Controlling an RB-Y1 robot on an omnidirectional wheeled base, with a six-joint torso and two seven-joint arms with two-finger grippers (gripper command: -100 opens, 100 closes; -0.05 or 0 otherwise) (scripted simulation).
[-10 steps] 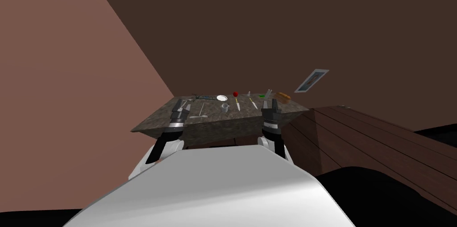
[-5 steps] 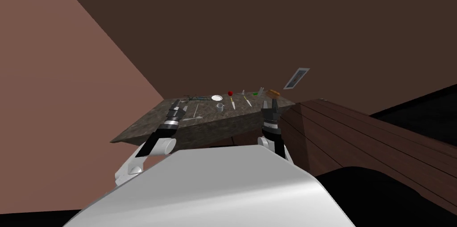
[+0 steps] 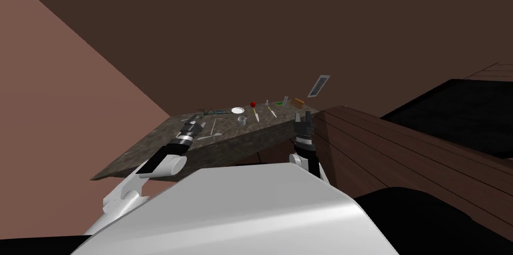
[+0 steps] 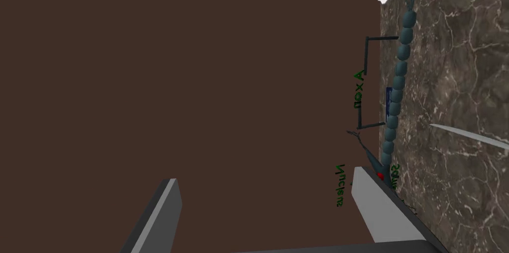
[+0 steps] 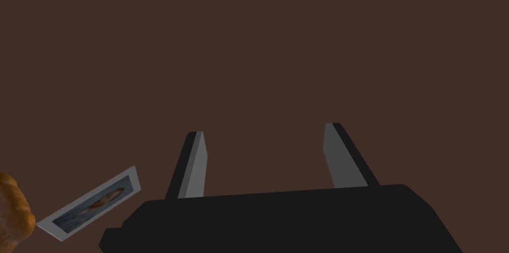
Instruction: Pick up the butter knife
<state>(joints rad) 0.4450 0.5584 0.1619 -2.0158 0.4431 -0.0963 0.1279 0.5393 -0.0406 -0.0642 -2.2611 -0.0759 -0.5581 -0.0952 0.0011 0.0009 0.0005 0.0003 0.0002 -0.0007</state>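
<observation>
Several pieces of cutlery lie on a dark marble table [image 3: 150, 153]. A slim grey knife [image 3: 214, 125] lies just right of my left gripper [image 3: 193, 118]; its pointed blade [image 4: 467, 135] shows on the marble beside the right finger. Two yellow-handled knives [image 3: 256, 113] [image 3: 272, 111] lie further right. My left gripper [image 4: 264, 175] is open and empty, low over the table's left part. My right gripper [image 3: 302, 116] [image 5: 263, 129] stands open and empty at the table's right end.
On the table are a teal beaded model with green labels [image 4: 397, 81], a white plate [image 3: 237, 110], a grey cup [image 3: 241, 120], a red ball [image 3: 253, 103] and bread [image 3: 299, 100]. A dark wooden cabinet [image 3: 401, 147] stands close on the right.
My head view has swung and rolled, so the table sits more to the left. My left arm has swung out to the left over the table. The right gripper has kept its place.
</observation>
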